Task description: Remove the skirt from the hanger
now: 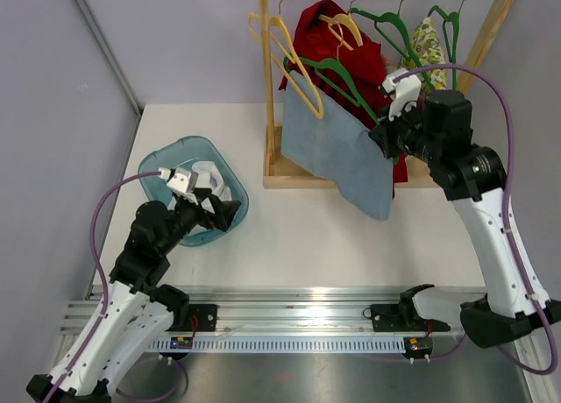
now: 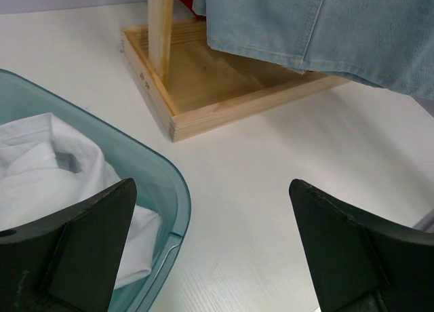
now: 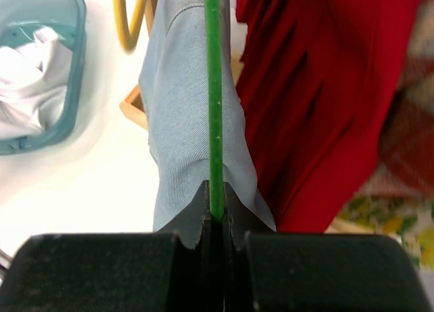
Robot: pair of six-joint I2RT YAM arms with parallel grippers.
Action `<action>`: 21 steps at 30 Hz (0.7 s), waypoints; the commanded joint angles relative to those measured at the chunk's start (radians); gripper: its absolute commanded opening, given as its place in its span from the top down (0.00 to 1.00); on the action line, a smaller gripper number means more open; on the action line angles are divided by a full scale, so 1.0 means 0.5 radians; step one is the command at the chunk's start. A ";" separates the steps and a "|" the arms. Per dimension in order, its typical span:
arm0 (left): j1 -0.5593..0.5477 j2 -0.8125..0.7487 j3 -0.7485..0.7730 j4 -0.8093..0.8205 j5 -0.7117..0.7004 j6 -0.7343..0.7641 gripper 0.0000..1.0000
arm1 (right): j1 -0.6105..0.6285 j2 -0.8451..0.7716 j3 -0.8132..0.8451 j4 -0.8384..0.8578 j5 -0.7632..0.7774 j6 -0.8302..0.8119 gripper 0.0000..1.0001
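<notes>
While a wooden rack (image 1: 266,70) stands behind the blue denim skirt (image 1: 337,149), over a teal basin (image 1: 175,149) the left gripper (image 2: 211,186) gapes wide and empty and the right gripper (image 3: 216,200) is clamped tight on the skirt's green hanger (image 3: 215,122)

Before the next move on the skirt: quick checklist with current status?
1. Right gripper shut on the green hanger: ok.
2. Its fingers clear of the skirt fabric: cannot tell; the denim lies right against the pinch.
3. Left gripper open and empty: ok.
4. Left gripper at the skirt: not ok; it hovers over the table beside the teal basin, apart from the denim.
5. Skirt off the hanger: not ok; it hangs from it at the wooden rack.
6. How the skirt is fastened to the hanger: cannot tell.
</notes>
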 commanded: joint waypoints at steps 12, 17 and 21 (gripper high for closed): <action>-1.010 0.614 0.022 0.800 -0.416 -0.170 0.01 | -0.247 -0.820 -0.821 -0.089 -0.436 -0.099 1.00; -1.338 1.093 0.071 1.395 -0.675 -0.263 0.01 | -0.247 -0.878 -0.975 -0.055 -0.710 -0.093 1.00; -1.489 1.492 0.282 1.681 -0.870 -0.321 0.01 | -0.250 -0.869 -1.039 -0.009 -0.820 -0.056 1.00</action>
